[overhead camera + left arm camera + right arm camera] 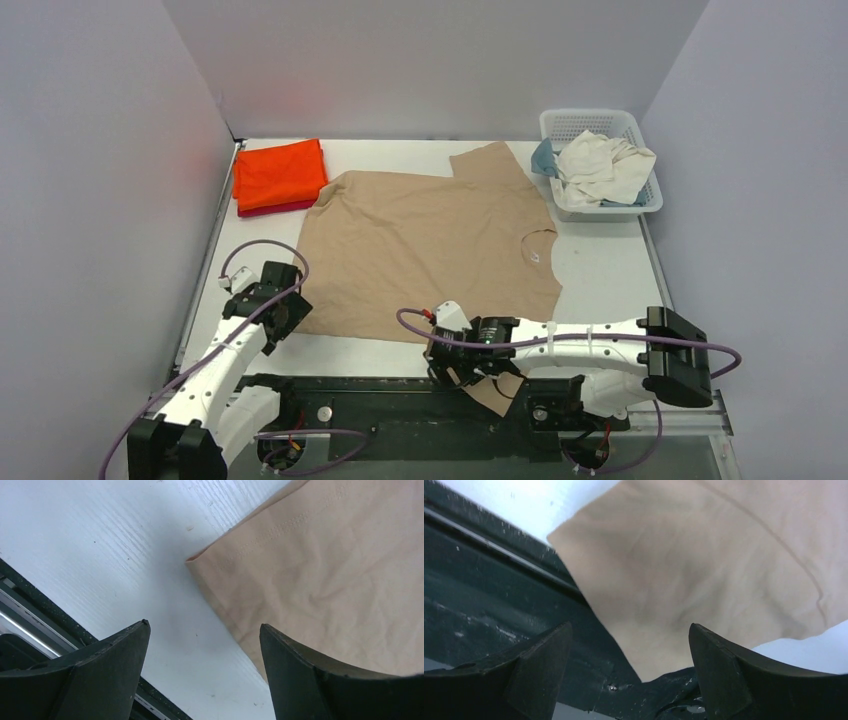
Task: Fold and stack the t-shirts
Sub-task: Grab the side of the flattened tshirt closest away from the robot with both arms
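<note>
A large tan t-shirt [430,250] lies spread flat on the white table. Its near sleeve [497,389] hangs over the table's front edge onto the black rail. My left gripper [280,318] is open and empty just above the shirt's near-left hem corner [300,580], with the left gripper [205,630] straddling the shirt's edge. My right gripper [455,368] is open and empty over the near sleeve [684,580], with the right gripper [630,630] above the sleeve's tip. A folded orange t-shirt [278,172] lies on a dark red one [275,209] at the back left.
A white lattice basket [600,122] at the back right holds a crumpled cream-white shirt [603,167] and a blue one [543,156]. Grey walls close in the table on three sides. The black mounting rail [380,395] runs along the near edge.
</note>
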{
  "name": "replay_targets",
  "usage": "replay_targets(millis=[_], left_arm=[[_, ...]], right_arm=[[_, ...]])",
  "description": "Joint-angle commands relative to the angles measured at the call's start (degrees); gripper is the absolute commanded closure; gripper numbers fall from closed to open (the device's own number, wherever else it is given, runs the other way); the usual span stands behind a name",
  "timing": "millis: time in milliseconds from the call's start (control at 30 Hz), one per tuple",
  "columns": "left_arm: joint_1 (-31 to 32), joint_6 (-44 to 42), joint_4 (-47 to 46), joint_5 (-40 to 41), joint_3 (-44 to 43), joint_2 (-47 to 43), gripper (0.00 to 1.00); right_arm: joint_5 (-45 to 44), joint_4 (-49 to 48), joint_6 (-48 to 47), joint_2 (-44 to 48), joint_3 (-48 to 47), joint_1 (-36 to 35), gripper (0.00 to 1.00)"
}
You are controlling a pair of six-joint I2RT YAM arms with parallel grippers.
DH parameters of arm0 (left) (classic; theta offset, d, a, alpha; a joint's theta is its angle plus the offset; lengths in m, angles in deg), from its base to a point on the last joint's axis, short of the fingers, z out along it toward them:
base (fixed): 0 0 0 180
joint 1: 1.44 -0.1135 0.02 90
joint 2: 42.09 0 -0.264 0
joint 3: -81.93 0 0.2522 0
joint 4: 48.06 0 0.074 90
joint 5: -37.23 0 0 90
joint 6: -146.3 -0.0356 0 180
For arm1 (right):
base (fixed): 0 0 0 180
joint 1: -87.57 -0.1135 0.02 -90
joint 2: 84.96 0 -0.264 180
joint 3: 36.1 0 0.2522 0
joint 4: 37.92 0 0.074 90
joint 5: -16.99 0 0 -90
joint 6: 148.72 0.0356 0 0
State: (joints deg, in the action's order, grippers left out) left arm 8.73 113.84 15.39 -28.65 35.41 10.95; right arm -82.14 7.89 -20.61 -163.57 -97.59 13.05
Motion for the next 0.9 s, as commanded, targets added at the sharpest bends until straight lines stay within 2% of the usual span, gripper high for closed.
replay_targets(millis=[0,133,267,400,533,567,600,633,667,700,767,833,867], left_arm=[[-1.9,3.8,-6.5,0.9,1.3,-2.0,0.14],[-4.8,2.2,-12.6,-3.1,2.8,3.7,0.29],[-6.3,1.2,-15.4,-3.4,3.1,9.8,0.34],[-6.9,0.7,-18.5,-4.5,4.2,12.6,0.38],[-7.3,0.2,-18.9,-4.7,4.0,13.7,0.55],[-7.3,0.1,-19.0,-4.6,3.9,13.8,0.66],[-7.3,0.1,-19.0,-4.6,3.7,14.1,0.74],[-7.3,0.0,-19.1,-4.6,3.7,14.6,0.93],[-7.3,-0.2,-19.1,-4.7,3.5,14.8,0.98],[-7.3,-0.4,-19.3,-4.9,3.3,15.2,1.0],[-7.3,-0.8,-19.3,-5.0,2.9,15.6,1.0],[-7.3,-1.0,-19.5,-5.0,2.7,15.2,1.0],[-7.3,-1.1,-19.6,-5.2,2.7,15.0,1.0]], right_arm=[[-0.6,3.3,7.6,0.5,3.2,-3.6,0.21],[3.9,2.8,9.5,1.8,6.7,-3.7,0.27],[7.6,3.8,8.9,3.3,10.1,-3.8,0.29],[11.3,3.2,5.8,0.1,10.8,-3.9,0.3],[12.8,3.0,3.6,-3.3,9.9,-3.7,0.39],[13.4,2.9,3.3,-3.7,10.1,-3.2,0.51],[13.5,2.9,3.4,-4.3,10.5,-2.8,0.57],[13.3,2.8,3.5,-4.4,10.6,-2.6,0.68],[13.1,2.9,3.6,-4.5,10.8,-2.3,0.73],[12.1,3.0,4.0,-4.4,10.8,-2.2,0.82],[10.0,4.0,4.5,-3.4,10.0,-2.1,0.91],[7.2,5.8,4.8,-1.7,8.8,-2.0,1.0],[6.3,7.3,4.8,-0.2,8.0,-1.5,1.0]])
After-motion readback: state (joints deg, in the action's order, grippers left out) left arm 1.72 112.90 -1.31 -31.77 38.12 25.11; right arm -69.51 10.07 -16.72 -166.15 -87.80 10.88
